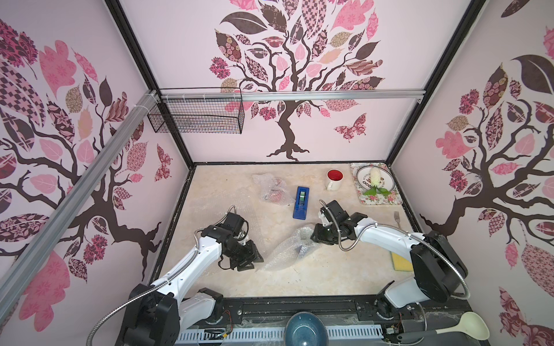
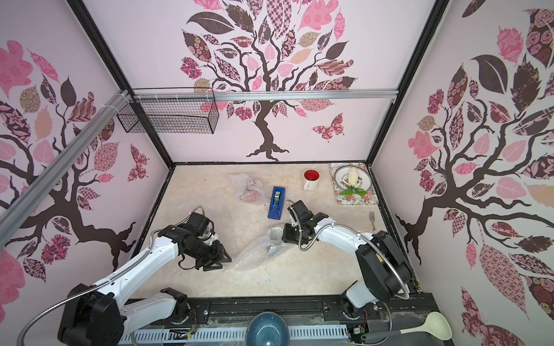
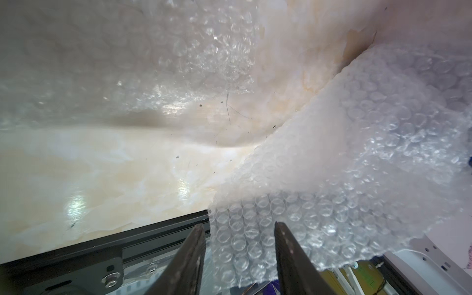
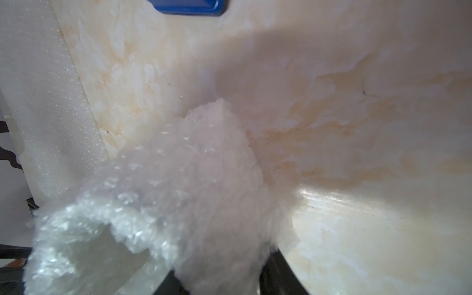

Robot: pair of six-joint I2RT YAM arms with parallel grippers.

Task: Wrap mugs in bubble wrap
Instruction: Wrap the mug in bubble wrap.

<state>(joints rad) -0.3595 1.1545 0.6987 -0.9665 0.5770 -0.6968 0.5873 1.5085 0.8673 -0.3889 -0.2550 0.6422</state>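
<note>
One bundle (image 1: 271, 190) lay wrapped far back; the white mug (image 1: 334, 179) stood bare. Your right gripper (image 1: 312, 236) pinched the near bubble wrap (image 1: 284, 251), your left gripper (image 1: 253, 263) agape.

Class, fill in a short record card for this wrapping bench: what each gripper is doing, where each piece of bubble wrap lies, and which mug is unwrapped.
left gripper: open, jaws apart at the near edge of the central bubble wrap
right gripper: shut on the far end of that wrap
wrapped bundle: far side of the table, red showing through, beside the tape dispenser
flat sheet: spread on the table by the left arm
white mug: unwrapped, upright, next to the tray
</note>
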